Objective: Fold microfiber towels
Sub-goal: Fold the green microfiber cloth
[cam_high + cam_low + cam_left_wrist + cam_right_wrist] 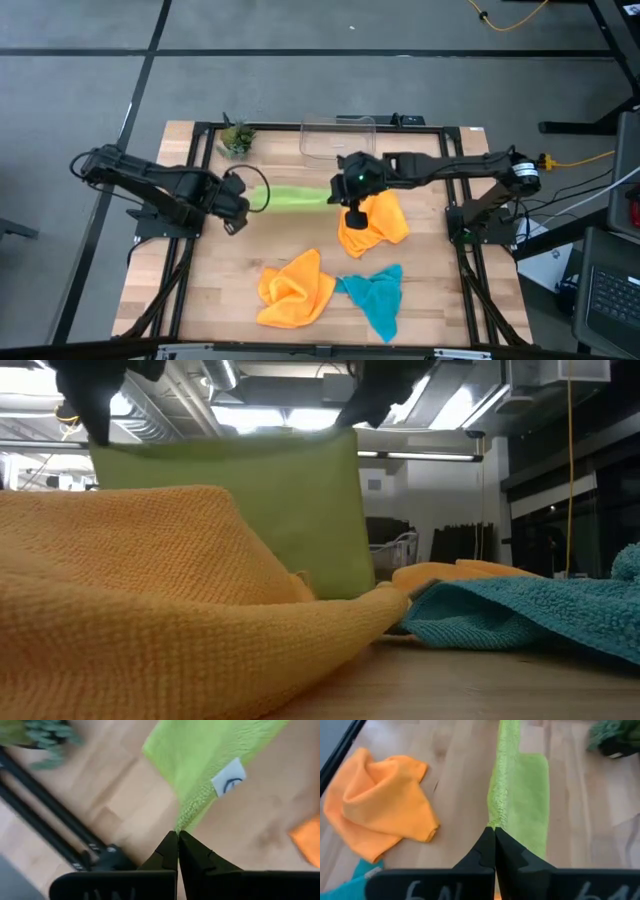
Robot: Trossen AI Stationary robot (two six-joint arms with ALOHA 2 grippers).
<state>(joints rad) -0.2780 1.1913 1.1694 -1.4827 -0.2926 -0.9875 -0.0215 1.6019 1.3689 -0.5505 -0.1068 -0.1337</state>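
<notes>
The lime green towel (295, 196), a nubby microfiber cloth with a small white sewn tag (229, 778), is being held stretched in the air between the two grippers, above the table's middle toward 12 o'clock. One corner is being pinched by the left gripper (243, 205), whose dark tapered fingers are pressed tightly together on the cloth's edge at the 9 o'clock end. The opposite corner is being clamped by the right gripper (352, 197) at the 3 o'clock end, its fingers likewise pressed together on the fabric. In the low view the cloth is being seen hanging as a flat, nearly rectangular sheet.

On the pale wooden plank table (225, 275), three other towels are lying crumpled. One orange towel (377, 224) is bunched in soft folds just below the right gripper, toward 3 o'clock. The second orange towel (294, 288) is heaped at about 6 o'clock, its waffle-like knit being shown close up in the low view. The teal towel (376, 295), with a looped terry texture, is lying just beside it, toward 5 o'clock.

A clear plastic bin (338, 137) and a small green plant (237, 137) are standing at the 12 o'clock edge.
</notes>
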